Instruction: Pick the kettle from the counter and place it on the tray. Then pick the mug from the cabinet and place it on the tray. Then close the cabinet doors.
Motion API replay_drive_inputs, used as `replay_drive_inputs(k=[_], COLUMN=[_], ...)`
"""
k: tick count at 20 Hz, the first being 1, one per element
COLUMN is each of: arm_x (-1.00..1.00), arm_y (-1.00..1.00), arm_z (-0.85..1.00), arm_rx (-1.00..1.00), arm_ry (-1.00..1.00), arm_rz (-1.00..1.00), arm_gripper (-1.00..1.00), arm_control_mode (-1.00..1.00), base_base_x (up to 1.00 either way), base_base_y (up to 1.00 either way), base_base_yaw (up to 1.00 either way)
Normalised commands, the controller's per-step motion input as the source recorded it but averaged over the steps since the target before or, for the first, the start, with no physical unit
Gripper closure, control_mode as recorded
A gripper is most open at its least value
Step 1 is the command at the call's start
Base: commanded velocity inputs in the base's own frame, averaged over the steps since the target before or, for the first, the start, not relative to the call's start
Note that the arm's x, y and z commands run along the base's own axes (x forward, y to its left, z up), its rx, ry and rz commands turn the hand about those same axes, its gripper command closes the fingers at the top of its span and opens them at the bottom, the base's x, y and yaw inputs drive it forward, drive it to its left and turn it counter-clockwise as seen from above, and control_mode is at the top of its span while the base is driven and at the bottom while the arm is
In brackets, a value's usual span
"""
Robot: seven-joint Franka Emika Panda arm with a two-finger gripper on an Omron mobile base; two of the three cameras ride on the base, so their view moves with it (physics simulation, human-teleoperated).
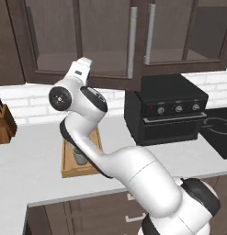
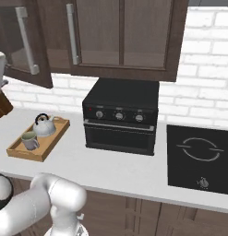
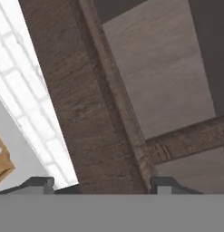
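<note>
The wooden tray lies on the white counter at the left. On it stand the silvery kettle with its black handle and the grey-beige mug. In the left base view my arm covers most of the tray. My gripper is open, its fingertips wide apart with nothing between them, raised close to the lower frame of a cabinet door. That left cabinet door stands ajar, swung out from the cabinet. The right door beside it looks shut.
A black toaster oven stands on the counter right of the tray, and a black cooktop is set in farther right. A wooden knife block sits at the far left, against the white brick wall.
</note>
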Motion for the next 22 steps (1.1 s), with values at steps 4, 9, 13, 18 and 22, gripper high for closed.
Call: replay_drive_inputs(k=[4,9,13,18,22], arm_x=[0.87,0.91,0.86,0.74,0.55], arm_y=[-0.29,-0.15,-0.12,-0.1,-0.01], arm_z=[0.0,0.0,-0.02,-0.07,-0.19], arm_rx=[0.11,0.09,0.08,0.07,0.02], arm_ry=[0.0,0.0,0.0,0.0,0.0], arm_rz=[0.22,0.14,0.13,0.12,0.07], arm_gripper=[-1.0,-1.0,-1.0,-1.0,-1.0], arm_control_mode=[-1.0,-1.0,-1.0,-1.0,-1.0], base_base_x=[0.0,0.0,0.0,0.0,0.0], base_base_y=[0.0,0.0,0.0,0.0,0.0], base_base_yaw=[0.0,0.0,0.0,0.0,0.0])
